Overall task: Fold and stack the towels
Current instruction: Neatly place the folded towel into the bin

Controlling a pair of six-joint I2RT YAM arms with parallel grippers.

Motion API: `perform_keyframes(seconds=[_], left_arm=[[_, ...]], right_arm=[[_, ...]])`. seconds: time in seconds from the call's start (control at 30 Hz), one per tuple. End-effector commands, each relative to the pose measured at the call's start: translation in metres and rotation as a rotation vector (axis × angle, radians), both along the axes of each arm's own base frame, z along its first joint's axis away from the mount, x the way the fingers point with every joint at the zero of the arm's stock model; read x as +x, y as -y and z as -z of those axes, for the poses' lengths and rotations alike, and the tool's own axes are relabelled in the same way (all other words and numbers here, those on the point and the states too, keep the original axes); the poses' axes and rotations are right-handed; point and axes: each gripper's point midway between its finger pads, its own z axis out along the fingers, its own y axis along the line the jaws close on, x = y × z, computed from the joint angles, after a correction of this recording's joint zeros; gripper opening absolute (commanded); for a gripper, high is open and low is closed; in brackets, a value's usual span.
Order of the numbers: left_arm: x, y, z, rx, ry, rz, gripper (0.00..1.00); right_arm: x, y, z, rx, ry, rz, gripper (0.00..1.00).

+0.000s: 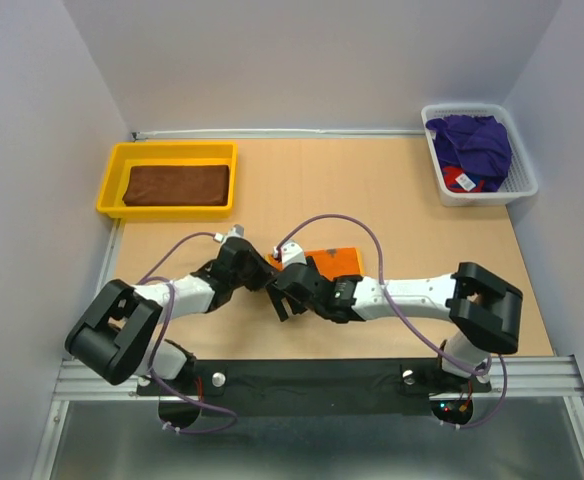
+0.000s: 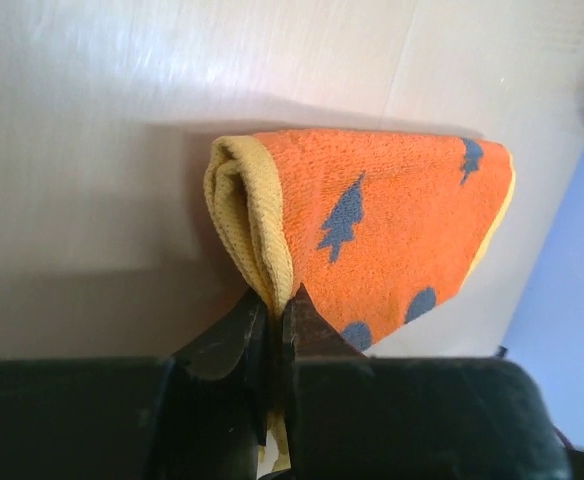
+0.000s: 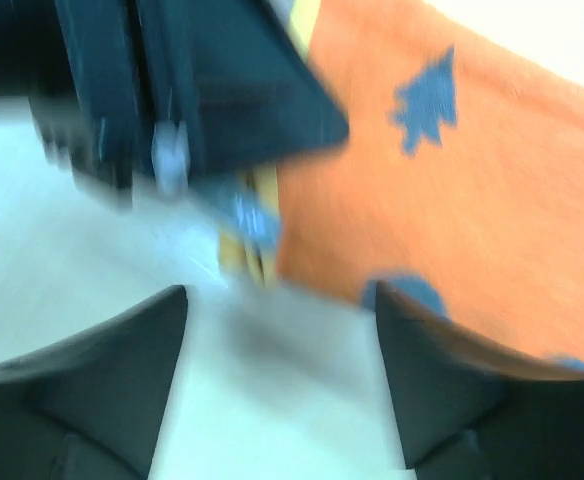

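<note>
From above, we see the orange towel (image 1: 336, 260) mid-desk toward the front edge, half hidden by both arms. A brown towel (image 1: 177, 185) lies in the back-left tray (image 1: 111, 190). Our left wrist view shows the left gripper (image 2: 277, 300) clamped on the orange towel's folded border. In the blurred right wrist view, the right gripper (image 3: 277, 310) is spread and empty.

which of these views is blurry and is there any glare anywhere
Right wrist view is motion-blurred, the orange towel smeared; left wrist view is sharp, with soft glare on the table at top left and a shadow left of the towel; top external view is evenly lit and clear.
</note>
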Motion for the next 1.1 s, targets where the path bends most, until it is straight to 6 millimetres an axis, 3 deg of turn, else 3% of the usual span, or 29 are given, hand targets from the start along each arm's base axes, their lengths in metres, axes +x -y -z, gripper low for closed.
perform_keyframes(seconds=[0.0, 0.03, 0.07, 0.1, 0.13, 0.17, 0.2, 0.27, 0.3, 0.37, 0.43, 0.47, 0.5, 0.57, 0.6, 0.67, 0.7, 0.83, 1.07], left_arm=[[0.038, -0.009, -0.028, 0.129, 0.112, 0.024, 0.04], [0.044, -0.022, -0.026, 0.198, 0.112, 0.043, 0.04], [0.051, -0.027, -0.025, 0.237, 0.105, 0.051, 0.04], [0.072, -0.027, -0.045, 0.251, 0.148, 0.049, 0.03], [0.078, -0.044, -0.034, 0.339, 0.116, 0.069, 0.02], [0.087, -0.050, -0.038, 0.371, 0.116, 0.074, 0.02], [0.113, -0.051, -0.062, 0.388, 0.173, 0.060, 0.02], [0.126, -0.071, -0.053, 0.475, 0.118, 0.084, 0.02], [0.147, -0.071, -0.075, 0.475, 0.162, 0.079, 0.02], [0.162, -0.080, -0.067, 0.515, 0.117, 0.097, 0.02], [0.189, -0.092, -0.088, 0.539, 0.144, 0.094, 0.02], [0.199, -0.100, -0.082, 0.551, 0.123, 0.087, 0.02], [0.212, -0.104, -0.099, 0.558, 0.152, 0.086, 0.02], [0.226, -0.111, -0.103, 0.569, 0.155, 0.087, 0.00], [0.237, -0.124, -0.119, 0.591, 0.174, 0.076, 0.00], [0.246, -0.139, -0.120, 0.628, 0.166, 0.076, 0.00], [0.253, -0.154, -0.132, 0.673, 0.175, 0.070, 0.00], [0.264, -0.210, -0.139, 0.818, 0.115, -0.006, 0.00], [0.277, -0.260, -0.139, 0.833, 0.098, -0.052, 0.00]], right_arm=[[0.009, 0.004, -0.039, 0.091, 0.083, 0.041, 0.91], [0.008, 0.010, -0.037, 0.084, 0.079, 0.043, 1.00], [0.008, 0.012, -0.047, 0.106, 0.088, 0.043, 1.00], [0.007, 0.015, -0.049, 0.109, 0.090, 0.044, 1.00], [0.006, 0.020, -0.048, 0.103, 0.089, 0.043, 1.00], [0.005, 0.023, -0.054, 0.115, 0.095, 0.044, 1.00], [0.004, 0.026, -0.055, 0.113, 0.095, 0.041, 1.00], [0.001, 0.033, -0.052, 0.099, 0.091, 0.039, 1.00], [0.000, 0.035, -0.056, 0.110, 0.094, 0.038, 1.00], [-0.002, 0.038, -0.055, 0.102, 0.093, 0.034, 1.00], [-0.004, 0.042, -0.050, 0.086, 0.087, 0.025, 1.00], [-0.004, 0.044, -0.049, 0.078, 0.089, 0.023, 1.00], [-0.005, 0.045, -0.044, 0.063, 0.084, 0.017, 1.00], [-0.006, 0.047, -0.039, 0.047, 0.076, 0.011, 1.00], [-0.007, 0.047, -0.036, 0.034, 0.073, 0.000, 1.00], [-0.007, 0.048, -0.031, 0.010, 0.067, -0.002, 1.00], [-0.007, 0.047, -0.031, 0.004, 0.067, -0.007, 1.00], [-0.005, 0.046, -0.028, -0.036, 0.069, -0.027, 1.00], [-0.002, 0.041, -0.021, -0.093, 0.065, -0.060, 1.00]])
